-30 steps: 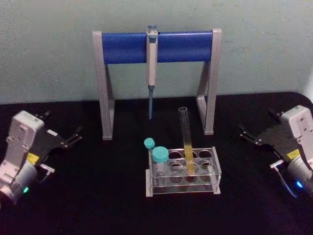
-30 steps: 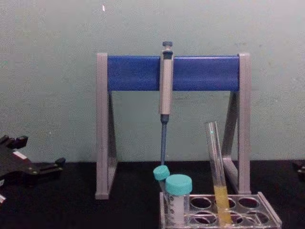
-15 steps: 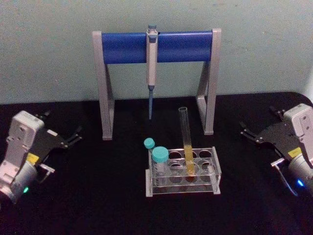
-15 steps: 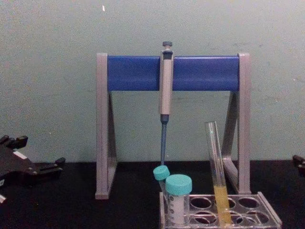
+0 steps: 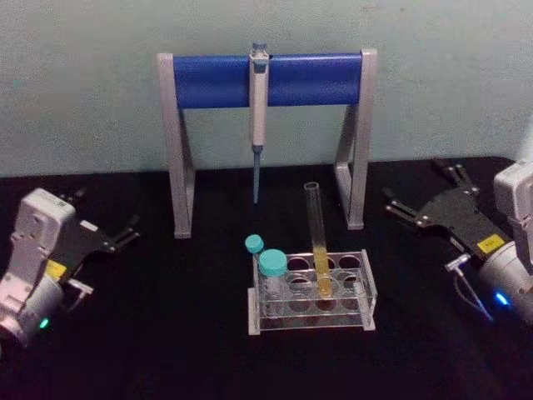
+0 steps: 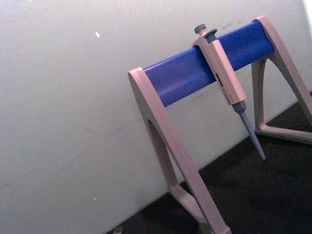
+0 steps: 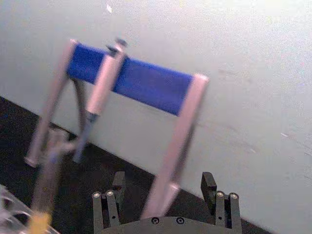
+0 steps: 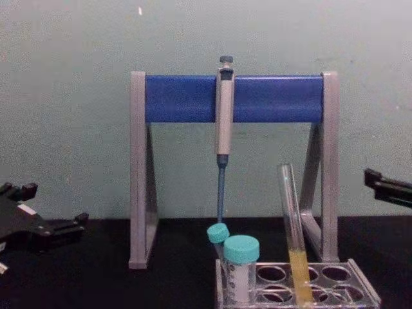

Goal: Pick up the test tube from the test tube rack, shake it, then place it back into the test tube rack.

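The test tube (image 5: pixel 317 237) stands leaning slightly in the test tube rack (image 5: pixel 367 288) at the table's middle, yellow liquid in its lower part. From the chest, the test tube (image 8: pixel 293 232) rises from the rack (image 8: pixel 362 290). My right gripper (image 5: pixel 419 190) hovers open to the right of the rack, apart from the tube, fingers pointing toward it. In the right wrist view this gripper (image 7: pixel 163 181) holds nothing, and the test tube (image 7: pixel 46 185) shows blurred off to one side. My left gripper (image 5: pixel 107 212) rests open at the far left.
A grey-legged stand (image 5: pixel 177 150) with a blue crossbar stands behind the rack, a pipette (image 5: pixel 258 108) hanging from it. Two teal-capped tubes (image 5: pixel 271 265) sit in the rack's left holes. The black table (image 5: pixel 166 333) ends at a pale wall.
My right gripper has moved left and forward toward the rack and now juts into the chest view's right edge. The left arm, tube and rack are unchanged.
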Controlling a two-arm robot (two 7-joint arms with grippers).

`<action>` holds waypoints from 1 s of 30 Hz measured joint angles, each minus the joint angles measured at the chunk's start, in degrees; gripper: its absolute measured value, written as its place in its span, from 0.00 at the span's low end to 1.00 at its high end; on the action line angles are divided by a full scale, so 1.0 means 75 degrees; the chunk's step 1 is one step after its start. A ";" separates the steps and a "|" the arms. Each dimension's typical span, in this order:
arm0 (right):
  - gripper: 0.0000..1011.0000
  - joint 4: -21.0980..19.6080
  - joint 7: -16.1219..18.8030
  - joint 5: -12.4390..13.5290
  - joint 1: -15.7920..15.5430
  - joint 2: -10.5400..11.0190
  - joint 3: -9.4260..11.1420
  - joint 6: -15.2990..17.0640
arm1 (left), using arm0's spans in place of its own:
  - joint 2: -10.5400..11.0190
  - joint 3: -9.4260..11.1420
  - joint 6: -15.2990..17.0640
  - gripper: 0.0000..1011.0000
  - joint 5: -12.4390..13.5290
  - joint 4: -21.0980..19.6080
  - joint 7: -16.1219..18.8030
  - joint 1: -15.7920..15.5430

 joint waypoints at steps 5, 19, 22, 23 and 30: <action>0.99 -0.0146 0.0708 0.0352 0.0066 -0.0097 -0.0024 -0.0091 | 0.0000 0.0000 0.0000 0.99 0.0000 0.0000 0.0000 0.0000; 0.99 -0.0275 0.1927 0.0724 0.0325 -0.0389 -0.0277 0.0301 | 0.0000 0.0000 0.0000 0.99 0.0000 0.0000 0.0000 0.0000; 0.99 -0.0270 0.2089 0.0779 0.0408 -0.0477 -0.0329 0.0552 | 0.0000 0.0000 0.0000 0.99 0.0000 0.0000 0.0000 0.0000; 0.99 -0.0268 0.2122 0.0792 0.0429 -0.0503 -0.0340 0.0630 | 0.0000 0.0000 0.0000 0.99 0.0000 0.0000 0.0000 0.0000; 0.99 -0.0239 0.2239 0.0818 0.0567 -0.0685 -0.0379 0.1258 | 0.0000 0.0000 0.0000 0.99 0.0000 0.0000 0.0000 0.0000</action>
